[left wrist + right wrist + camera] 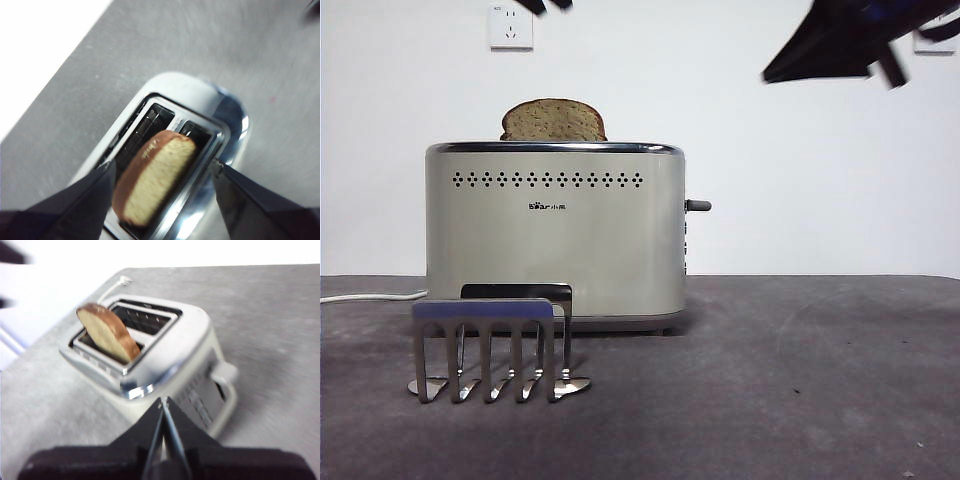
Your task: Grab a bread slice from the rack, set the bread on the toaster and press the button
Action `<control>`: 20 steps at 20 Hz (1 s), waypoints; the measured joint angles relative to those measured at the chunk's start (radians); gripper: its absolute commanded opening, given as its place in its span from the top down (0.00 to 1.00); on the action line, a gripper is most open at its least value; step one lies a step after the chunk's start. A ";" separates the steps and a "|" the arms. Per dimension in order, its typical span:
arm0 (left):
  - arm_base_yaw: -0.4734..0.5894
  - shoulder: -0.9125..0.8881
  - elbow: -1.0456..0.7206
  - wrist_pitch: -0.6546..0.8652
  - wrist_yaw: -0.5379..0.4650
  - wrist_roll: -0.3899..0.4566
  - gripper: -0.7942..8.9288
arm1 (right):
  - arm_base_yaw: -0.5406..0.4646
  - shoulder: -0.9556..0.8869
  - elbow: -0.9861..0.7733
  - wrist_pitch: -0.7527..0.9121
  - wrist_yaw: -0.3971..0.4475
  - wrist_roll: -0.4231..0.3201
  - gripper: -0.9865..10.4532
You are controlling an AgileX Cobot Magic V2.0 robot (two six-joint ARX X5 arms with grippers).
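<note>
The slice of bread (554,121) stands in a slot of the cream toaster (556,232), its domed top sticking out. It also shows in the left wrist view (155,177) and in the right wrist view (107,332). The metal rack (488,348) stands empty in front of the toaster. The button (698,205) projects from the toaster's right side. My left gripper (162,185) is open, high above the toaster, on either side of the bread without touching it. My right gripper (163,407) is shut and empty, high at the right of the toaster (165,355).
A white power cord (370,296) runs off to the left behind the toaster. A wall socket (510,26) is on the white wall. Dark grey tabletop (800,380) lies to the right of the toaster.
</note>
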 measured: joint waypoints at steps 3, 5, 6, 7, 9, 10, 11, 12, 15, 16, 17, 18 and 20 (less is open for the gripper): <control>0.000 -0.071 0.000 -0.038 0.006 -0.097 0.59 | 0.023 0.123 0.066 0.045 0.000 0.035 0.92; 0.000 -0.101 0.000 -0.050 0.007 -0.125 0.59 | 0.028 0.178 0.104 0.047 0.000 0.042 0.92; 0.000 -0.120 0.000 -0.056 0.007 -0.140 0.59 | 0.028 0.214 0.131 0.047 0.001 0.045 0.92; 0.000 -0.135 0.000 -0.060 0.008 -0.149 0.59 | 0.028 0.242 0.150 0.047 0.001 0.048 0.92; 0.000 -0.166 0.000 -0.068 0.014 -0.163 0.59 | 0.028 0.299 0.195 0.047 0.002 0.055 0.92; 0.000 -0.179 0.000 -0.072 0.020 -0.164 0.59 | 0.028 0.321 0.211 0.047 0.002 0.056 0.92; 0.000 -0.190 0.000 -0.075 0.025 -0.166 0.59 | 0.028 0.341 0.225 0.047 0.002 0.060 0.92; 0.000 -0.201 0.000 -0.077 0.030 -0.171 0.59 | 0.027 0.360 0.238 0.048 0.003 0.061 0.92; 0.000 -0.230 0.000 -0.078 0.034 -0.185 0.59 | 0.027 0.425 0.270 0.048 0.004 0.064 0.92; 0.000 -0.236 0.000 -0.078 0.034 -0.190 0.59 | 0.027 0.445 0.276 0.048 0.003 0.064 0.92; 0.000 -0.239 0.000 -0.078 0.034 -0.192 0.59 | 0.027 0.465 0.281 0.047 0.004 0.064 0.92; 0.000 -0.240 0.000 -0.079 0.035 -0.197 0.59 | 0.027 0.483 0.285 0.047 0.004 0.064 0.92; 0.000 -0.238 0.000 -0.079 0.035 -0.198 0.59 | 0.027 0.505 0.288 0.048 0.004 0.064 0.92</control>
